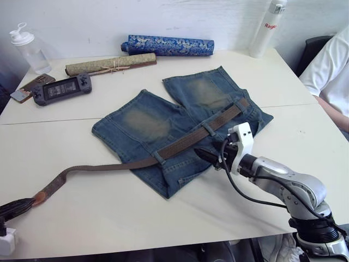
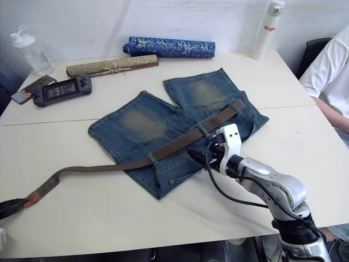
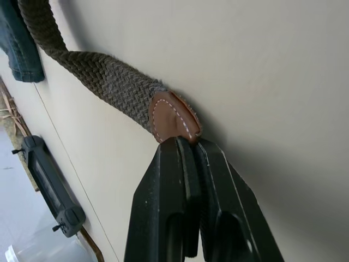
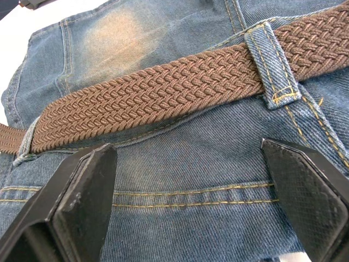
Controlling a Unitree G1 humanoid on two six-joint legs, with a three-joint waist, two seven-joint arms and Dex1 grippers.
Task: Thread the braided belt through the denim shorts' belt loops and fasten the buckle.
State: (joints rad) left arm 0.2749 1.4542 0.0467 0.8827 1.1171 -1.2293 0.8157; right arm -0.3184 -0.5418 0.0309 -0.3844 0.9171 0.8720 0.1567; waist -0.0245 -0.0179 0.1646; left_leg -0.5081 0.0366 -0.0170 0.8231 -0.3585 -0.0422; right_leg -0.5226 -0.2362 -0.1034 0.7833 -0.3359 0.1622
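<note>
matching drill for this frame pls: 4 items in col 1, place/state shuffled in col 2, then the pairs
Column 1
1. left claw
2. right claw
3. braided belt
4. blue patterned fabric roll

Column 2
A. at the table's far edge, by the wall
B. open, over the denim shorts below the waistband
C. shut on the tan leather tip
D. runs under belt loops and trails off the shorts across the table

Pairs: 1-C, 2-B, 3-D, 4-A
</note>
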